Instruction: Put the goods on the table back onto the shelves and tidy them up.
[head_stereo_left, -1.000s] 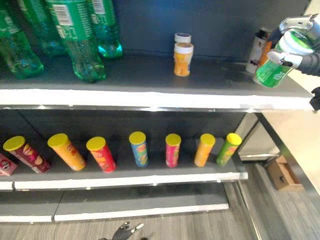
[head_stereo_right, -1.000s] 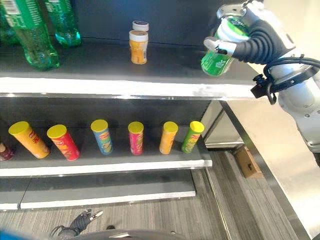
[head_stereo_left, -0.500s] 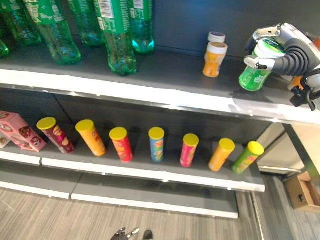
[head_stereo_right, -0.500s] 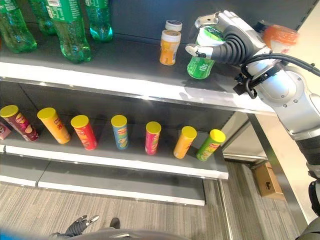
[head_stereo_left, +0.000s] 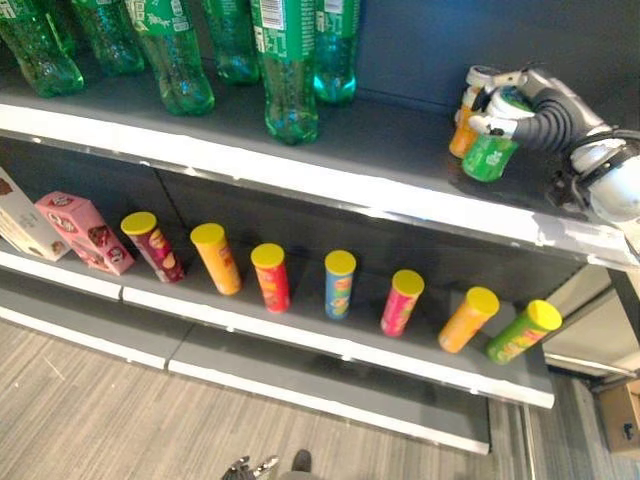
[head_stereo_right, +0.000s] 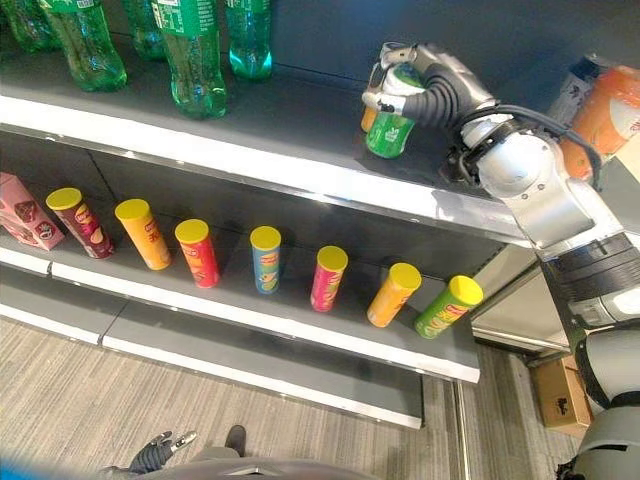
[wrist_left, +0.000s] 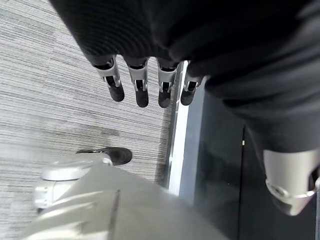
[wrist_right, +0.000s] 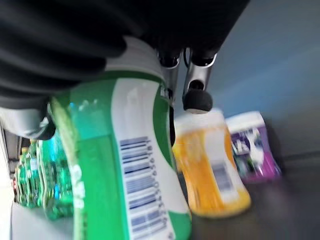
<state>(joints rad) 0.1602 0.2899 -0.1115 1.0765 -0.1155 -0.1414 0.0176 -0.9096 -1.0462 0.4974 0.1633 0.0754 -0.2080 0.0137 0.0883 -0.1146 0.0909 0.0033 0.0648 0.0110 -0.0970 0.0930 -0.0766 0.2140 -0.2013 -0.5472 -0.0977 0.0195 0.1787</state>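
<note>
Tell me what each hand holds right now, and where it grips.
The right hand grips the green jar round its upper half, near the lid. The left hand holds nothing.

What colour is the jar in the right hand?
Green, with a white lid: the jar in the right hand shows best in the right eye view.

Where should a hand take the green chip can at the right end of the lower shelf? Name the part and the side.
Grip the green chip can round its upper body, just under the yellow lid, coming from the open front of the shelf. It stands upright, and the orange can stands close on its left, so the right flank is freer.
</note>
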